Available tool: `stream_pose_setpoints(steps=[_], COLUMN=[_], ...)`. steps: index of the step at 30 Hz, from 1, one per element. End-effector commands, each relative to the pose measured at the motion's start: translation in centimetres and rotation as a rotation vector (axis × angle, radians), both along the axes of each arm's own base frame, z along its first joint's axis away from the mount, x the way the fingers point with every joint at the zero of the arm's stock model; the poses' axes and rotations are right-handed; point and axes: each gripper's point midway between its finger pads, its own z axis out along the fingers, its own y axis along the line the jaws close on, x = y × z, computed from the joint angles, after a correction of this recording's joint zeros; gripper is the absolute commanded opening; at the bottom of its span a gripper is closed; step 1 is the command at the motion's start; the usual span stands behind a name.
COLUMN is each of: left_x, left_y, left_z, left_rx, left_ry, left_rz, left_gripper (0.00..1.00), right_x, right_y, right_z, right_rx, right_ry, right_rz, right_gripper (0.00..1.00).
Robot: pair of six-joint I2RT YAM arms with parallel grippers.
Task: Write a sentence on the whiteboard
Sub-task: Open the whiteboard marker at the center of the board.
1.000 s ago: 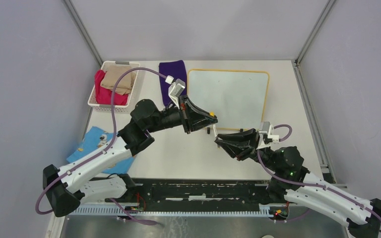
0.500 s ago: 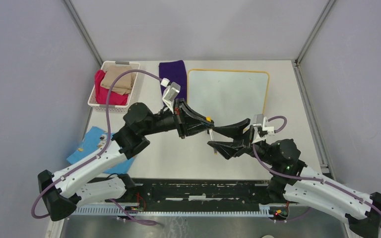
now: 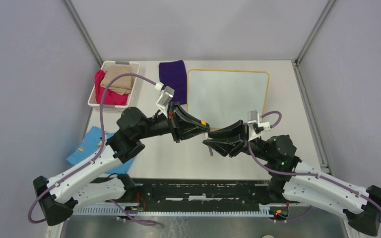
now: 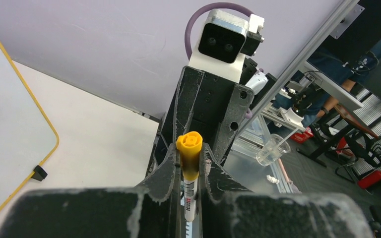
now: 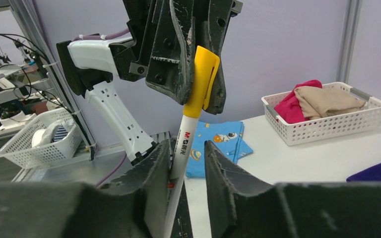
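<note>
1. Two grippers meet tip to tip above the table (image 3: 178,158): the left gripper (image 3: 204,127) and the right gripper (image 3: 211,143).
2. The left gripper's jaws are clamped on the yellow cap (image 4: 189,148) of a marker (image 5: 182,144).
3. The right gripper's jaws stand apart around the marker's white barrel. The barrel lies against one finger (image 5: 154,163), with a gap to the other.
4. The whiteboard (image 3: 228,94) lies flat on the table just beyond both sets of fingertips.
5. A purple cloth (image 3: 174,74) lies beyond the left gripper, just beside the board's left edge.
6. A white basket (image 3: 134,82) holding red and tan cloths sits well to the left of the left gripper, and a blue cloth (image 3: 84,146) lies back beside that arm.
</note>
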Motion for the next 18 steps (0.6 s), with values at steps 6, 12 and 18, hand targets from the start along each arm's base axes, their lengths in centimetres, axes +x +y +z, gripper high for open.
stream_pose_setpoints(steps=[6, 12, 18], left_x=[-1.0, -0.6, -0.3], left_y=[1.3, 2.2, 2.7], left_z=[1.7, 2.8, 3.3], left_rx=[-0.043, -0.077, -0.096], left_ry=[-0.082, -0.092, -0.090], left_rz=[0.014, 0.074, 0.110], left_gripper=[0.02, 0.02, 0.02], right_x=[-1.3, -1.5, -1.5], right_y=[-0.1, -0.1, -0.2], right_z=[3.0, 1.3, 0.4], right_rx=[0.076, 0.043, 0.037], right_ry=[-0.047, -0.051, -0.038], right_rz=[0.067, 0.070, 0.068], right_gripper=[0.12, 0.00, 0.00])
